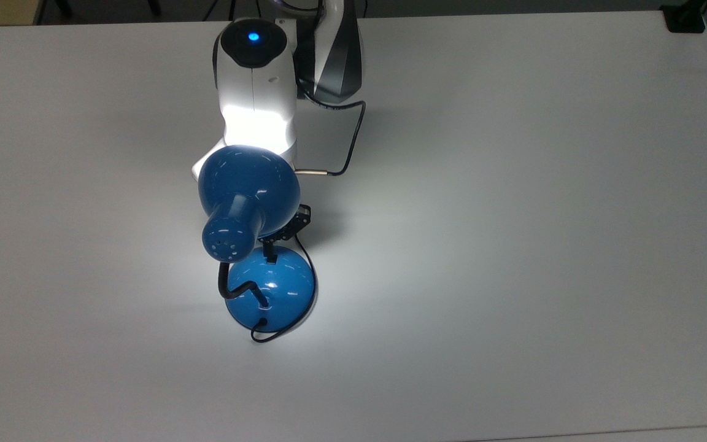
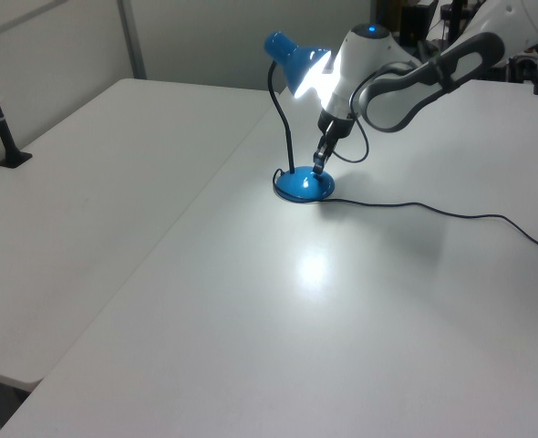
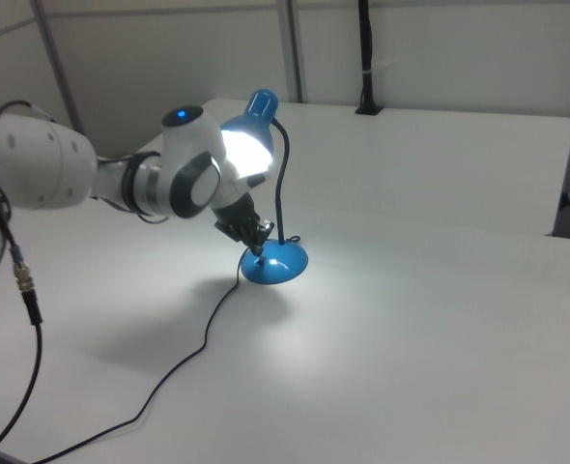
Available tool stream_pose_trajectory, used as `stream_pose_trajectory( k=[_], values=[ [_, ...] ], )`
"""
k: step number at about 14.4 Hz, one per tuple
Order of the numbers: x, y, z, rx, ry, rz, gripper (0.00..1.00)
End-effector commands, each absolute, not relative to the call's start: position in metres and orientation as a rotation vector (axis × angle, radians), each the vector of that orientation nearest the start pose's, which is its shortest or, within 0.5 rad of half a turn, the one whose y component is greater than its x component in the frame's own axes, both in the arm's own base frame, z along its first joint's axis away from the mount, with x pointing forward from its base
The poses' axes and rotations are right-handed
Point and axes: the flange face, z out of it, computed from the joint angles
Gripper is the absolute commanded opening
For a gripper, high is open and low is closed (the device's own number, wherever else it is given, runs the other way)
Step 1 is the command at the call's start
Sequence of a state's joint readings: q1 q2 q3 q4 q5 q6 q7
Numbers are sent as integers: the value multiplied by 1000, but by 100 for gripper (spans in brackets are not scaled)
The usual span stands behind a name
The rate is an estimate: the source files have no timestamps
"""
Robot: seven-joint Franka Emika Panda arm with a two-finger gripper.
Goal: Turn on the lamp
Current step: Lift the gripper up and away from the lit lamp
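— Where does the lamp [image 2: 298,119] sit?

— On the white desk [image 2: 251,301]. In the left view, a bright pool of light lies on the desk in front of its round base [image 2: 305,185], so I judge it lit.

— And the tool [image 2: 319,164]?

— Just above the base's switch side, the switch straight beneath its tip, under the shade. Its fingers are together.

— The coming move?

— Probably straight up and back toward the arm [image 2: 406,87] behind, clear of the gooseneck [image 2: 282,123] on the left view's left.
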State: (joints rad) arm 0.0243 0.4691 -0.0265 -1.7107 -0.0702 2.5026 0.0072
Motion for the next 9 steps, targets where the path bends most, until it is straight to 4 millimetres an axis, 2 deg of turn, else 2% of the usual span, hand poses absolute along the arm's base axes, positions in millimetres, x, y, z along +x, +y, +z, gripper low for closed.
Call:
stream_pose_trajectory(
  k=[1,2,3,4,5,6,7,9],
  values=[
    [637,-3,431,-3189,16,-283,0],
    [626,-4,448,-3192,33,-209,0],
    [608,-3,470,-3182,50,-103,5],
    [595,-3,486,-3174,55,-43,20],
    [581,-3,504,-3171,50,11,40],
    [567,-2,516,-3170,52,74,88],
    [557,1,530,-3170,54,101,100],
    [550,3,544,-3173,53,115,100]
  ],
)
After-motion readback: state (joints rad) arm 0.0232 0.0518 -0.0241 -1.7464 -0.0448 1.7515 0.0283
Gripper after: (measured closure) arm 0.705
